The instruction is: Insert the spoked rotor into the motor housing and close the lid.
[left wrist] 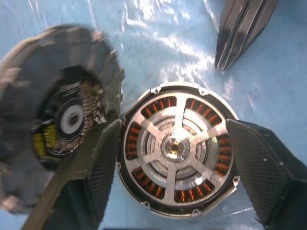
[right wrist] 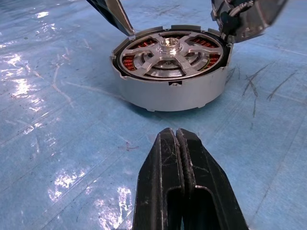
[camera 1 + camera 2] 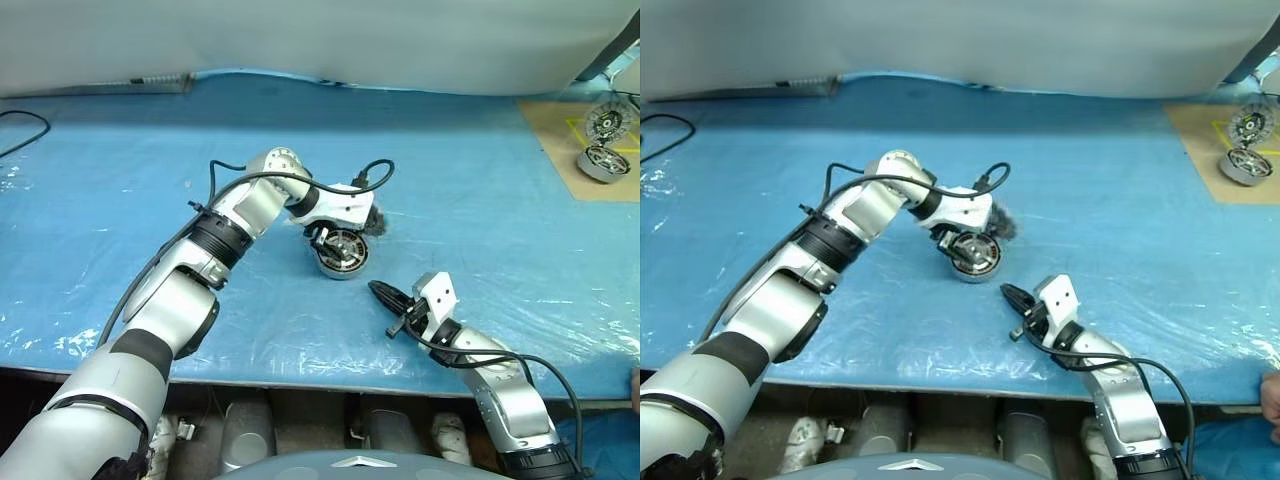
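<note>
The flat spoked rotor (image 1: 175, 148) sits inside the round silver motor housing (image 2: 170, 91) mid-picture. The blurred round grey lid (image 1: 57, 110) isn't shut. The left gripper (image 1: 175, 158) is spread open around the housing; the right gripper (image 2: 177, 143) is squeezed shut, empty.

In the left wrist view, the round grey lid (image 1: 57, 110) at the left is smeared by motion blur and cut by the frame's left edge; its inner parts can still be made out. In the head views, the squat silver motor housing (image 3: 343, 253) at centre is partly covered by the left gripper (image 3: 345, 240). Two small round metal parts (image 3: 605, 142) at the upper right are too small to identify.
</note>
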Controlling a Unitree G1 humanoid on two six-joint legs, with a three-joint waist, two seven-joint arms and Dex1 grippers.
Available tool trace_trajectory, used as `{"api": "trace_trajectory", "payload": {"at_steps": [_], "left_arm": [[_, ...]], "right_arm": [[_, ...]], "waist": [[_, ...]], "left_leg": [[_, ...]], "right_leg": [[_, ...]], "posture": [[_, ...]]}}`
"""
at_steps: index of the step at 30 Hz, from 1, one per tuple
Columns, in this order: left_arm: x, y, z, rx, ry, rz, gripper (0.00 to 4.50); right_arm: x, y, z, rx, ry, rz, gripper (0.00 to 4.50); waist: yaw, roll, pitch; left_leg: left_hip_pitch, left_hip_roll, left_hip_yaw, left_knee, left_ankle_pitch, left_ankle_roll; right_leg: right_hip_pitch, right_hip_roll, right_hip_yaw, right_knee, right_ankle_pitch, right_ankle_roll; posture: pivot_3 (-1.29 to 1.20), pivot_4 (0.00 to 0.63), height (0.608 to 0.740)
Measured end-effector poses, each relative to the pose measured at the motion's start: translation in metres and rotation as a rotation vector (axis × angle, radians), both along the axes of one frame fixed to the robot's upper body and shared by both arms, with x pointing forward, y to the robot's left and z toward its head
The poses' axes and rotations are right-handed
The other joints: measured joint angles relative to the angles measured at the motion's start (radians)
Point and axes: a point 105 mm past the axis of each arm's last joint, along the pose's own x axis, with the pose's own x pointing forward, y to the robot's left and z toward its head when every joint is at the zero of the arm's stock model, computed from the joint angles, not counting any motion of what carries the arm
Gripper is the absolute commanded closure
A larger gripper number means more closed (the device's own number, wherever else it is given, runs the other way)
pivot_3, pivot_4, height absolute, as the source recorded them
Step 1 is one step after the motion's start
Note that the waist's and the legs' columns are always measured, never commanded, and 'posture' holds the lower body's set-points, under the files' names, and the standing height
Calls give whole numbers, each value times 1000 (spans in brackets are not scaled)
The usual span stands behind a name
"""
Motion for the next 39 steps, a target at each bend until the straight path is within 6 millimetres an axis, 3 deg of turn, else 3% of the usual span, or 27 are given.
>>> {"api": "trace_trajectory", "payload": {"at_steps": [5,9,15,16,23,27,31,39], "left_arm": [[-18,7,13,-64,80,-14,897],[-37,25,20,-147,191,18,2158],[-52,55,4,-336,364,214,4284],[-52,60,0,-376,374,253,4462],[-58,70,-18,-649,341,480,4462],[-59,77,-27,-818,316,609,4462],[-64,85,-39,-927,283,711,4462],[-80,109,-76,-949,269,833,4462]], "right_arm": [[0,1,0,-1,0,4,4500],[0,2,2,0,-5,7,4500],[3,-9,8,-23,-28,-32,4500],[5,-14,10,-33,-34,-47,4500],[25,-30,25,-88,-74,-99,4500],[55,-42,28,-139,-70,-197,4500],[78,-36,33,-145,-53,-237,4500],[118,-23,37,-190,-47,-245,4500]], "waist": [[-1,0,0],[-3,2,0],[-4,4,-1],[-4,4,-1],[-5,5,-1],[-20,5,-1],[-31,5,-1],[-34,6,-2]], "left_leg": [[0,0,0,0,0,0],[1,0,0,-1,0,0],[0,1,1,0,0,0],[0,1,1,0,0,0],[0,1,1,0,0,0],[0,1,1,1,0,0],[-1,2,1,0,0,0],[0,2,1,1,0,0]], "right_leg": [[0,0,0,0,0,0],[0,0,0,0,0,-1],[0,0,0,0,0,-1],[0,0,0,0,0,-1],[0,0,-1,0,-1,-1],[0,0,0,0,0,0],[-1,2,-1,0,0,0],[-2,1,0,0,0,0]], "posture": [[0,150,740],[0,150,740],[0,150,740],[0,150,740],[0,150,740],[0,150,740],[0,150,740],[0,150,740]]}}
